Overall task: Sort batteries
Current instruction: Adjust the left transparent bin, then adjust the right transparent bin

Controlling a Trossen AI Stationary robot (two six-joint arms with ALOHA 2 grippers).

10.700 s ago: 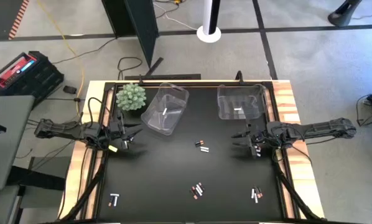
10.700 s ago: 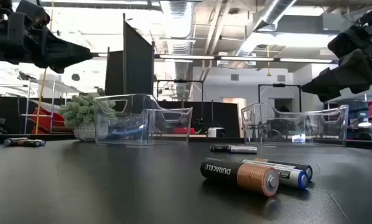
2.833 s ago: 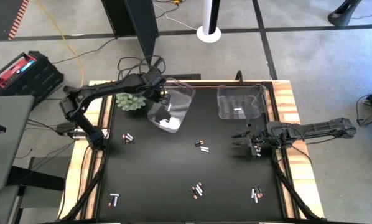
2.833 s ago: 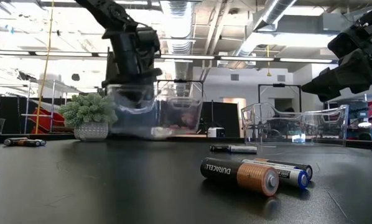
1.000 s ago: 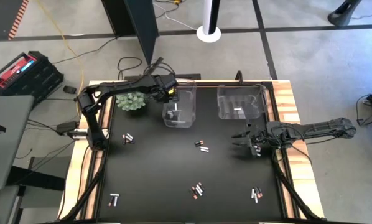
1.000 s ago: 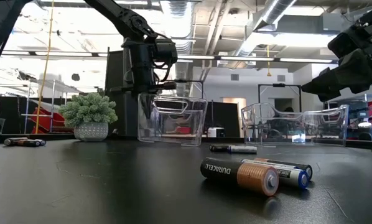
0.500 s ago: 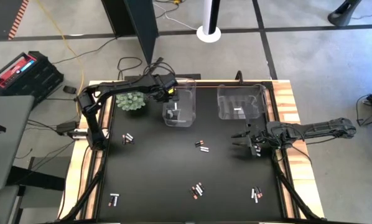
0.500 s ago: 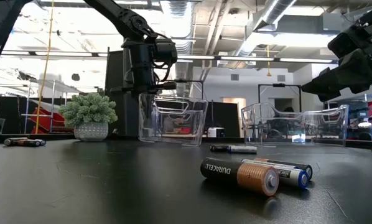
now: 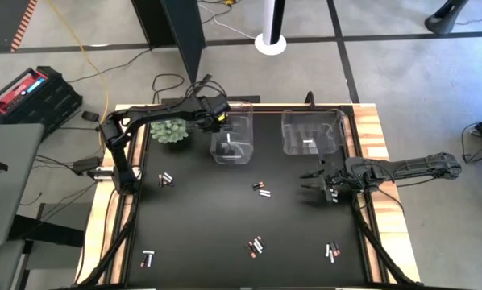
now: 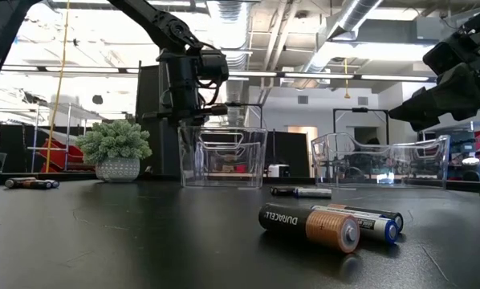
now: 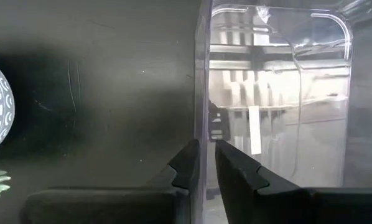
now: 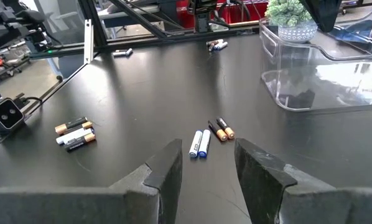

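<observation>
Four loose batteries (image 12: 199, 142) lie straight ahead of the right gripper (image 12: 208, 163), whose jaws stand wide apart and hold nothing. More cells (image 12: 74, 132) sit well off to one side of those jaws. No cell lies inside the left bin (image 11: 201, 74), and the left gripper (image 11: 204, 152) sits at that bin's wall; we cannot tell whether it clamps the wall or stands loose. We judge the cells light, stiff, smooth and prone to roll, so pinch one across its middle, jaws square to its length. The paired cells touch, so a finger may nudge the neighbour. Bare table (image 9: 209, 225) ahead of the right jaws gives free room. The right bin (image 12: 310, 102) is nearby, and its thin clear rim is easy to clip.
</observation>
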